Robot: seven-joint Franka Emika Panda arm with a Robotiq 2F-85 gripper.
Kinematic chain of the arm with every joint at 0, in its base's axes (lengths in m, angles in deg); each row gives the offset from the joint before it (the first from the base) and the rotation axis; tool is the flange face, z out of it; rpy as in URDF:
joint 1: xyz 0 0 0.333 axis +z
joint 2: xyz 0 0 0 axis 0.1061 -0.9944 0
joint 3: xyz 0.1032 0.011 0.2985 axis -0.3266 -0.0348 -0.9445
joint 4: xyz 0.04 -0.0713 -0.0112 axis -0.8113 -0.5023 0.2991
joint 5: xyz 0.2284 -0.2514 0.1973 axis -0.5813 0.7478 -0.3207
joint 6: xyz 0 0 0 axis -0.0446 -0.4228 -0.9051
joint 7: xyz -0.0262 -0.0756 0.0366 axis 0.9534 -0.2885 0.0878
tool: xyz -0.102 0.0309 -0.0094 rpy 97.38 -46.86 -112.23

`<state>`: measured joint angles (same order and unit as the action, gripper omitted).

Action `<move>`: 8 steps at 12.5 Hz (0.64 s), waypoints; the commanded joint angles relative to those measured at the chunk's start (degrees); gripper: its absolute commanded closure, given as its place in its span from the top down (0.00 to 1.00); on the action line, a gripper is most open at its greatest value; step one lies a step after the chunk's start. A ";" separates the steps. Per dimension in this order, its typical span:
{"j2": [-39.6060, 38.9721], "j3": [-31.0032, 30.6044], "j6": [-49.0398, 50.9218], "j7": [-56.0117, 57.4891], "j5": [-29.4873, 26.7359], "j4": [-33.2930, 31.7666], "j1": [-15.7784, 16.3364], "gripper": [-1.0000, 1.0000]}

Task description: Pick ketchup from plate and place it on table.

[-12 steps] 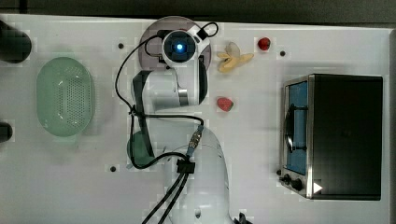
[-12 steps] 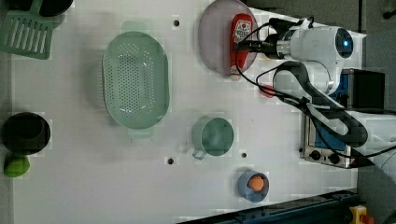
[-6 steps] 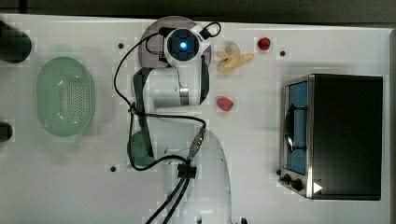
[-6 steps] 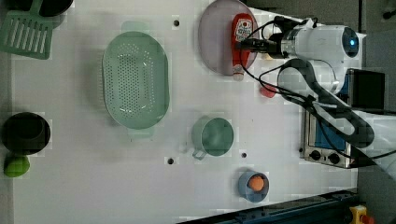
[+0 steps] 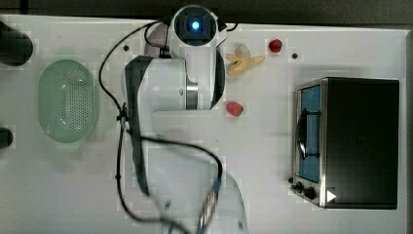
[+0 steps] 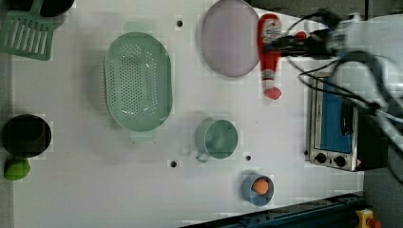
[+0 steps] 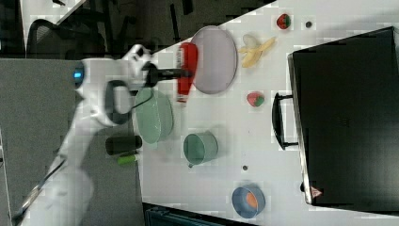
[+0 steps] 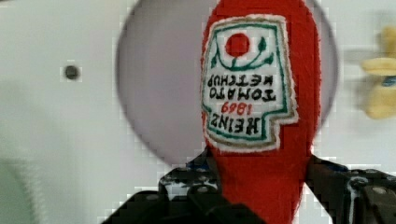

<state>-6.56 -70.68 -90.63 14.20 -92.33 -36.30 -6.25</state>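
The gripper (image 8: 261,196) is clenched on the ketchup bottle (image 8: 261,93), its dark fingers (image 8: 191,186) pressing either side of the red body below the label, so the pick looks done and the carry is under way. In the left view the ketchup bottle (image 6: 269,54) shows at the gripper's (image 6: 275,46) tip, its image clear of the plate (image 6: 227,38) and just beside that rim, over the white table (image 6: 85,180); it hangs in the air, well clear of the surface. What is left, by my judgement, is to lower it onto bare table, let go and back away. The right view gives much the same: the bottle (image 7: 185,70) held crosswise at the end of the gripper (image 7: 181,73), the plate (image 7: 214,59) just beyond it. The wrist view alone gives the grasp itself and the label lettering, with the plate (image 8: 159,93) behind the bottle and a peeled banana (image 8: 380,88) off to one side. The top view hides the grasp under the arm's own bulk, leaving a sliver of the plate (image 5: 157,38) beside the wrist, but it lays out the banana (image 5: 243,59), a strawberry (image 5: 234,108), a small red fruit (image 5: 275,46), the green basket (image 5: 68,105) and the toaster oven (image 5: 348,141).
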 commanded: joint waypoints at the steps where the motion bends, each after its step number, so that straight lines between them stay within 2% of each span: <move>1: 9.49 1.34 11.80 0.71 -0.01 1.77 -2.34 0.60; 4: 16.48 4.10 16.55 0.71 -0.01 -2.74 -3.23 0.60; 8: 24.51 6.66 15.64 0.72 -0.01 -15.48 -3.61 0.60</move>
<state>21.57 -64.79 -76.17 14.20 -92.27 -48.44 -9.49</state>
